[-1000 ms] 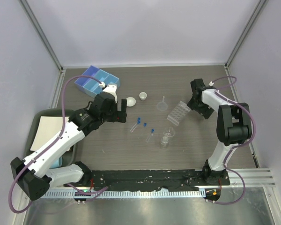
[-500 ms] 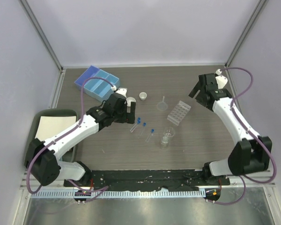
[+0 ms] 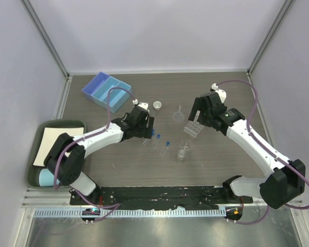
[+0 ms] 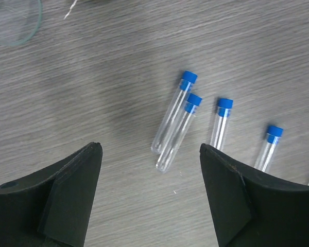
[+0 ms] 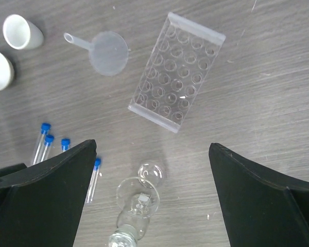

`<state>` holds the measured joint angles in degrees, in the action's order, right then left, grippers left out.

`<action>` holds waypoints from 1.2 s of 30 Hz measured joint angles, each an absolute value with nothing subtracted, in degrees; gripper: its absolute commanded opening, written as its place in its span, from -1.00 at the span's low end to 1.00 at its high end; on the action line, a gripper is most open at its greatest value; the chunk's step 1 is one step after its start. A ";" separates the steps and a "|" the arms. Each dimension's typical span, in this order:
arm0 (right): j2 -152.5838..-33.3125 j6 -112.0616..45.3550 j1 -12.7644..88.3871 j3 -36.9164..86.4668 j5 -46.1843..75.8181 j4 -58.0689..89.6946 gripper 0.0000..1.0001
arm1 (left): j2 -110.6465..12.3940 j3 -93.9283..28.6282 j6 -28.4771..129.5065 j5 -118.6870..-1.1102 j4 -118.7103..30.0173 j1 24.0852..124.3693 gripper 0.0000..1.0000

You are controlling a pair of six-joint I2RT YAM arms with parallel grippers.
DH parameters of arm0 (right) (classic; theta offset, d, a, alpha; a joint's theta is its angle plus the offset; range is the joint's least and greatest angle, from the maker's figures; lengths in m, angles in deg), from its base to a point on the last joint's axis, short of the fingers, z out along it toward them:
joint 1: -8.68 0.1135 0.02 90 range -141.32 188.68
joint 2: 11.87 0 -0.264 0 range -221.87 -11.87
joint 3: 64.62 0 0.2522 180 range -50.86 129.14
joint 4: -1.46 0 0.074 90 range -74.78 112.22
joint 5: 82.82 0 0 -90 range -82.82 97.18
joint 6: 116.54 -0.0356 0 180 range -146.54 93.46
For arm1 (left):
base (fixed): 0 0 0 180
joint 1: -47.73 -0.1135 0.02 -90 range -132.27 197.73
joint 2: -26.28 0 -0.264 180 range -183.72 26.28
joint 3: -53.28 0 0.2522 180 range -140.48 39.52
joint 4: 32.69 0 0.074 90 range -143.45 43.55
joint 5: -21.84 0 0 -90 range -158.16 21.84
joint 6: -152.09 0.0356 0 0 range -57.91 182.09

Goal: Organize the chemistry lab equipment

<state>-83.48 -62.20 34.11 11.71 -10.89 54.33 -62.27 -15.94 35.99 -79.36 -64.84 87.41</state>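
The spread left hand (image 4: pixel 149 148) hangs over four blue-capped test tubes (image 4: pixel 171 113) lying on the tabletop (image 4: pixel 67 77) and probably must drop and pinch one next, while the spread right hand (image 5: pixel 152 146) hangs above the tube rack (image 5: pixel 176 70).

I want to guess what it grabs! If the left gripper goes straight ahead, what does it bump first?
Probably the two touching test tubes lying on the table ahead of the left gripper, though depth is unclear.

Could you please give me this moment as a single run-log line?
left gripper: open above test tubes | right gripper: open near tube rack | held: nothing
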 measured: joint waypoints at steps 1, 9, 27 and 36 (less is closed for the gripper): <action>-83.39 -62.18 34.16 11.03 -10.60 54.33 0.93 | -62.78 -15.94 36.14 -79.78 -64.76 87.41 0.50; -81.65 -61.04 34.16 8.87 -9.47 54.61 0.94 | -65.51 -15.94 37.47 -81.04 -63.86 88.44 0.38; -80.75 -59.97 34.14 5.52 -7.33 53.74 0.94 | -67.37 -19.09 35.72 -82.79 -63.95 99.71 0.24; -79.61 -59.62 34.14 4.54 -7.24 53.67 0.95 | -71.98 -19.57 35.48 -83.65 -64.03 101.38 0.14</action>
<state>-79.61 -59.62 34.14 4.54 -7.24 53.67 -71.98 -19.57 35.48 -83.65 -64.03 101.38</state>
